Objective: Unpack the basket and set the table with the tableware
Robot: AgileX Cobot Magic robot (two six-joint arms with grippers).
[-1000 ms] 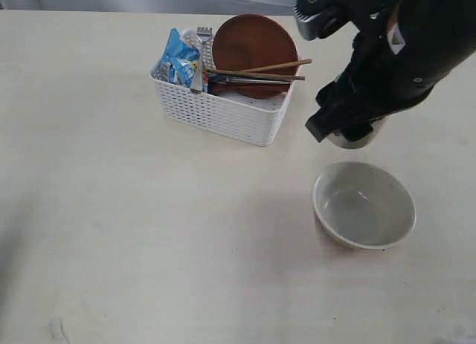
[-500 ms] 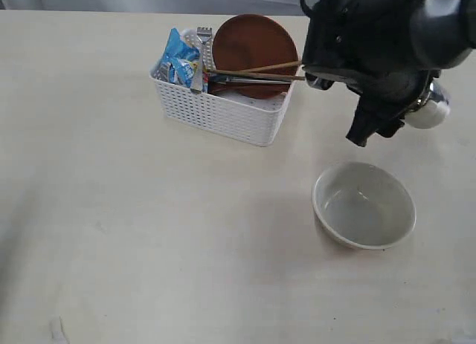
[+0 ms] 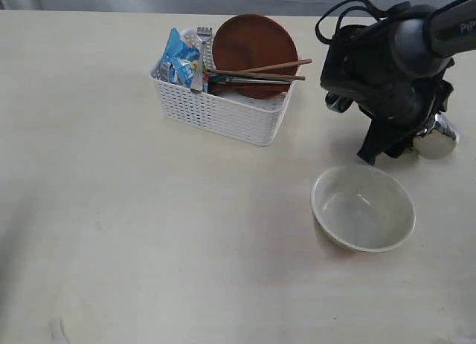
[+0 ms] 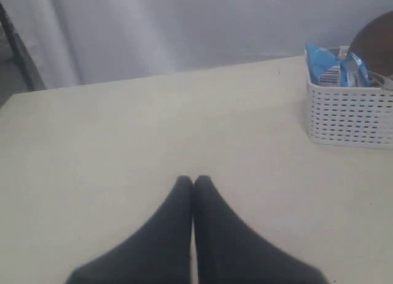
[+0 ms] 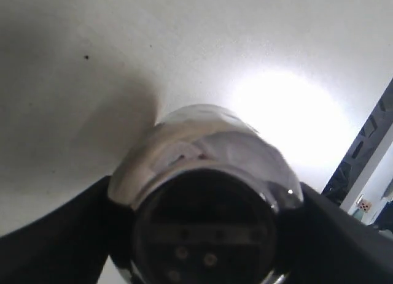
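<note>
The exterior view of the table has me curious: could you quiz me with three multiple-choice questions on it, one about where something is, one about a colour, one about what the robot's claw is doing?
1. Where is the bowl?
A. Inside the basket
B. On the table, apart from the basket
C. Held up in the air

2. What colour is the plate in the basket?
A. Blue
B. Brown
C. White

3. What is the right gripper doing?
A. Open and empty
B. Shut on nothing
C. Gripping the cup

Answers:
1 B: the bowl rests on bare tabletop to one side of the basket.
2 B: the round plate leaning in the basket is brown.
3 C: the right wrist view shows the shiny cup between its fingers.
</note>
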